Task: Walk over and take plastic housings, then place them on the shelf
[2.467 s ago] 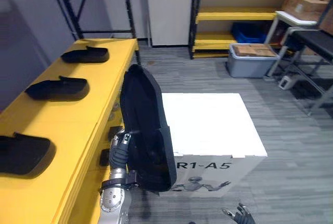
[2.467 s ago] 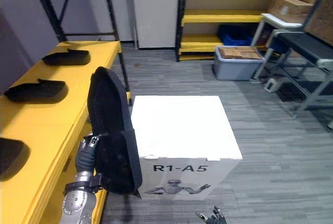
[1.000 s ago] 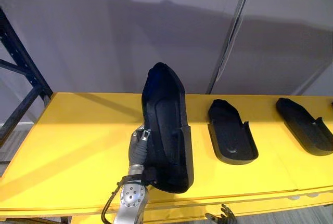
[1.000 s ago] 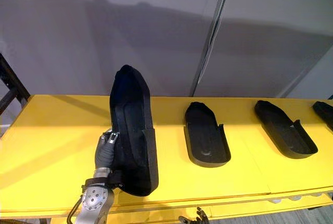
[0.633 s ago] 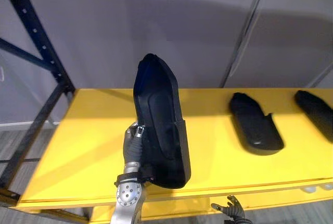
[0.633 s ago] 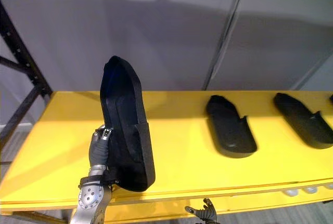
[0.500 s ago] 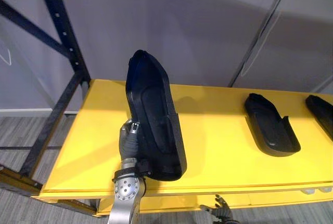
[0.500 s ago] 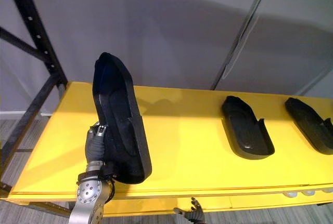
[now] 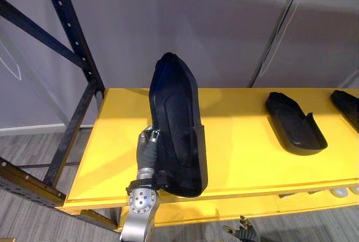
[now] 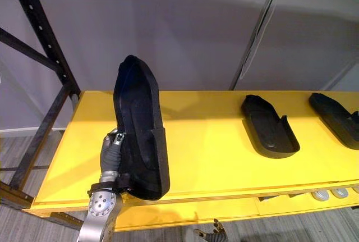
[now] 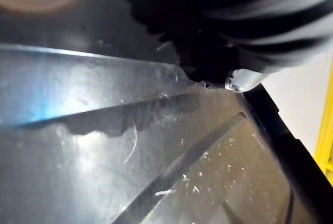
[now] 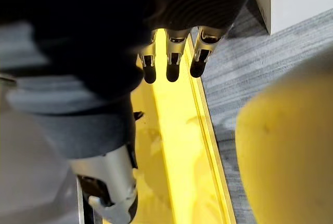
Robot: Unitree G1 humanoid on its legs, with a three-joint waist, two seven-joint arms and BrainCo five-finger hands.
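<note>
The left robot hand (image 9: 147, 147) grasps a black housing (image 9: 176, 135) by one long side edge, curled round the rim. It holds the housing on end, nose up, over the front left part of the shelf (image 9: 241, 158). The housing's lower end sits right at the shelf's front edge; I cannot tell whether it touches the yellow surface. The right robot hand (image 10: 213, 231) hangs low below the shelf front, its fingers (image 12: 172, 64) straight and released, holding nothing. A second housing (image 9: 295, 131) and a third housing (image 10: 336, 119) lie flat toward the shelf's right, well apart from the held one.

If released upright this near the front edge, the housing would likely topple to the floor (image 9: 33, 146). A one-sided edge grip may let it twist or slip while it is tilted down. Swung left, it could strike the black rack post (image 9: 70, 34).
</note>
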